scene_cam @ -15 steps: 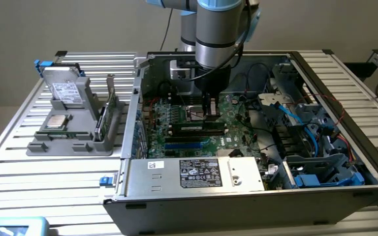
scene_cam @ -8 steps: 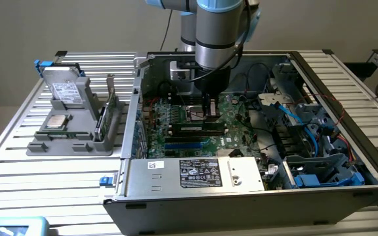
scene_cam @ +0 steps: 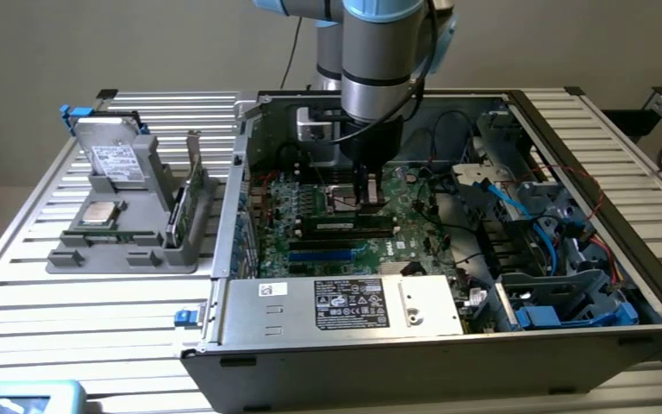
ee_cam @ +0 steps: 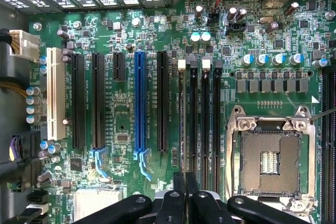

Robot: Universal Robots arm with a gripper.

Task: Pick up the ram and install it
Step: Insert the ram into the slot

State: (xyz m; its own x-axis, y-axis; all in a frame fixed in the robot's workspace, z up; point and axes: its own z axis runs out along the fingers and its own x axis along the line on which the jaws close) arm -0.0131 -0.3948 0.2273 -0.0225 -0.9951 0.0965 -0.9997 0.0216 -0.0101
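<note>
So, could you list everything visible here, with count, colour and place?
table: one, silver slats, under everything
computer case: one, black, open, on the table
motherboard: one, green, inside the case
memory slots: four, black, beside the processor socket
processor socket: one, silver, empty, on the motherboard
power supply: one, silver, at the case's near side
holder: one, grey, exterior view's left of the case
hard drive: one, silver, standing in the holder
green card: one, upright in the holder
arm: one, silver and blue, above the case
jaws: one pair, black, shut, over the memory slots
</note>
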